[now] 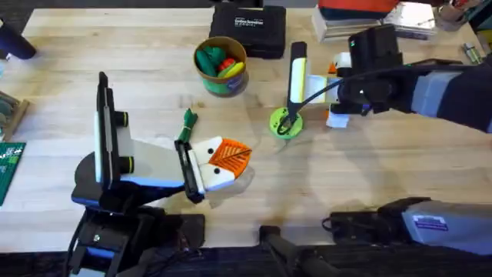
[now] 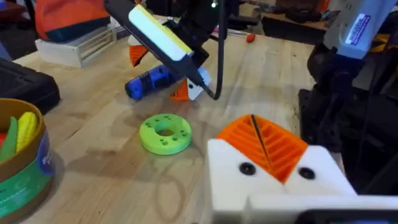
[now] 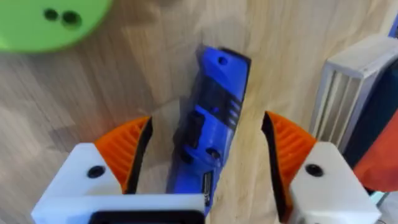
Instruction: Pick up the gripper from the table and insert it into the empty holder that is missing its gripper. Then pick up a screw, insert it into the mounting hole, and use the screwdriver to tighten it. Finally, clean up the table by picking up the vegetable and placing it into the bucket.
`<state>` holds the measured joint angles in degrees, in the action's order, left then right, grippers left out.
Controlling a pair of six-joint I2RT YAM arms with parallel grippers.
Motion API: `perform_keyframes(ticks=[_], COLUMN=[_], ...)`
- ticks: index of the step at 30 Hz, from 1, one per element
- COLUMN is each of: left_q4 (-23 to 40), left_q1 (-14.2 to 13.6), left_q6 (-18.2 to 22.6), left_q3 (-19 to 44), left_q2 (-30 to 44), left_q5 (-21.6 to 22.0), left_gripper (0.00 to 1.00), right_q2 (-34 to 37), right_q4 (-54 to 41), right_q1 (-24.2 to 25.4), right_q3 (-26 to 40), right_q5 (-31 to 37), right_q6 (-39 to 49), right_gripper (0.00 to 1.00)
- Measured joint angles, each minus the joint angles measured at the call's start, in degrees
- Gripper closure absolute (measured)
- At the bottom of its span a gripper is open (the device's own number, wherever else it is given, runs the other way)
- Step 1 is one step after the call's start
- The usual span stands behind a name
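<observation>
The blue screwdriver lies flat on the table, between the orange pads of my right gripper. That gripper is open and straddles the screwdriver without clamping it. In the left wrist view the same screwdriver lies under the right gripper. My left gripper is shut near the table's middle, its orange pads pressed together. The dark green vegetable lies just behind it. The bucket stands farther back with toy produce inside. The holder and the screw are out of view.
A lime-green disc with holes lies between the two grippers and also appears in the left wrist view. A black case sits at the back. A white ridged box stands close beside the right gripper. A green circuit board lies at the left edge.
</observation>
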<state>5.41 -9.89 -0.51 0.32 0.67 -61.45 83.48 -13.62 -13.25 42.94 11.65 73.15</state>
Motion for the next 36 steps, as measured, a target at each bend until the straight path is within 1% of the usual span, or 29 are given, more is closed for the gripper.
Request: perform_keyframes(ticks=[1, 2, 3, 7, 8, 9, 13, 16, 18, 20, 22, 24, 26, 28, 30, 31, 33, 36], left_q4=[-0.02, -0.02, -0.01, -0.01, 0.0, 0.0, 0.0, -0.15, -1.51, -5.26, -8.37, -7.96, -4.04, 3.64, 11.44, 16.03, 23.13, 31.41], left_q1=[0.0, 0.0, 0.0, 0.0, 0.0, 0.0, 0.0, 0.0, 0.0, 0.0, 0.0, 0.0, 0.0, 0.0, 0.0, 0.0, 0.0, 0.0], left_q6=[0.02, 0.17, 0.08, 0.09, -0.09, 0.0, 0.04, 0.08, 0.04, -0.55, -2.03, -3.68, -4.76, -5.55, -6.26, -6.84, -7.39, -7.16], left_q3=[0.0, 0.0, 0.0, 0.0, 0.0, 0.0, 0.0, 0.0, 0.0, 0.0, 0.07, 0.65, 2.52, 6.37, 10.99, 14.06, 19.4, 26.18], left_q2=[0.0, 0.02, 0.0, 0.0, 0.0, 0.0, 0.0, 0.0, 0.0, 0.02, 0.02, 0.01, 0.02, 0.12, 1.13, 2.46, 5.88, 12.68], left_q5=[0.0, 0.0, 0.01, 0.04, 0.03, 0.04, 0.09, 0.42, 1.62, 3.65, 6.64, 10.74, 15.15, 20.32, 25.3, 28.34, 33.72, 40.97], left_gripper=[0.994, 0.931, 0.809, 0.169, 0.062, 0.027, 0.015, 0.015, 0.015, 0.015, 0.015, 0.016, 0.016, 0.015, 0.016, 0.015, 0.016, 0.016], right_q2=[0.0, 0.0, -0.01, -0.01, -0.08, -0.22, -0.98, -2.73, -4.45, -6.21, -7.93, -9.58, -10.99, -12.04, -12.78, -13.16, -13.92, -14.87], right_q4=[-0.11, -0.21, -0.28, -0.96, -1.09, -1.26, -1.75, -3.91, -6.18, -8.48, -11.24, -14.43, -18.03, -22.0, -25.66, -27.24, -29.14, -29.66], right_q1=[-0.9, -1.9, -2.93, -7.16, -8.18, -9.12, -11.53, -11.59, -11.59, -11.59, -11.59, -11.59, -11.59, -11.59, -11.59, -11.59, -11.59, -11.59], right_q3=[0.0, 0.0, 0.0, 0.0, 0.0, 0.0, 0.0, 0.31, 1.47, 3.41, 5.88, 8.09, 10.02, 11.64, 13.02, 13.7, 14.77, 15.97], right_q5=[0.65, 1.4, 2.2, 4.24, 4.58, 4.72, 4.78, 4.8, 4.8, 4.78, 4.78, 4.78, 4.71, 3.49, 0.86, -0.87, -4.56, -9.5], right_q6=[-0.87, -2.03, -3.57, -11.77, -13.86, -16.05, -25.78, -32.89, -36.97, -40.09, -42.77, -44.95, -47.37, -49.95, -52.35, -53.6, -56.14, -60.04], right_gripper=[0.009, 0.009, 0.009, 0.009, 0.009, 0.009, 0.008, 0.008, 0.008, 0.008, 0.008, 0.007, 0.008, 0.007, 0.008, 0.008, 0.008, 0.007])
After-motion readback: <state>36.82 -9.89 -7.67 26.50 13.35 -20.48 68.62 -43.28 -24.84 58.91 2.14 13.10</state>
